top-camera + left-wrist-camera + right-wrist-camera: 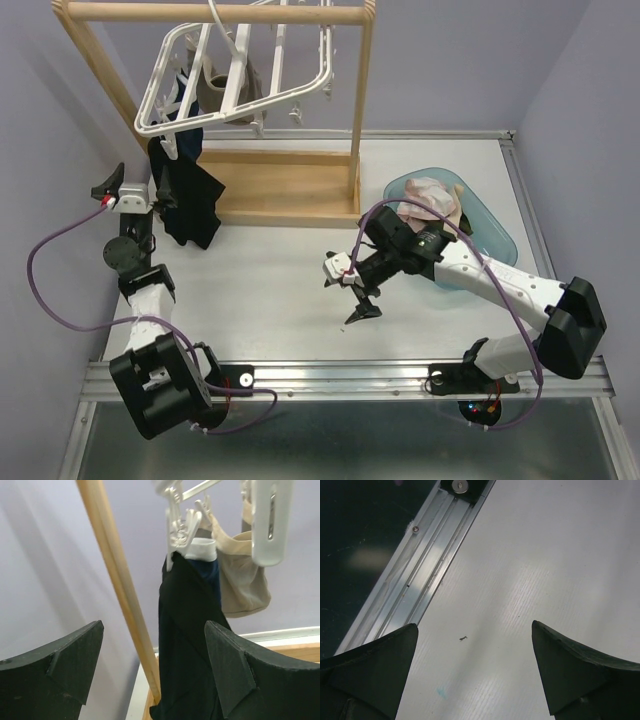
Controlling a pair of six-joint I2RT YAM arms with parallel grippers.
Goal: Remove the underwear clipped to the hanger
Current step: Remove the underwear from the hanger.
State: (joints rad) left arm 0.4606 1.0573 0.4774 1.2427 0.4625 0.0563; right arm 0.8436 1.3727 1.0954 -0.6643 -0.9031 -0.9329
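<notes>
Soft black underwear (pixel 185 630) hangs limp from a glossy white plastic hanger (pixel 272 525); left claw (pixel 154 630) and right claw (pixel 474 627) both spread wide

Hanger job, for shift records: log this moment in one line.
left pincer open, facing black underwear | right pincer open above table | black underwear clipped on hanger

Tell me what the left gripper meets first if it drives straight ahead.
Probably the black underwear hanging from the hanger, dead ahead of the open left gripper. The wooden post stands close beside it; depth is unclear, so it might brush that.
</notes>
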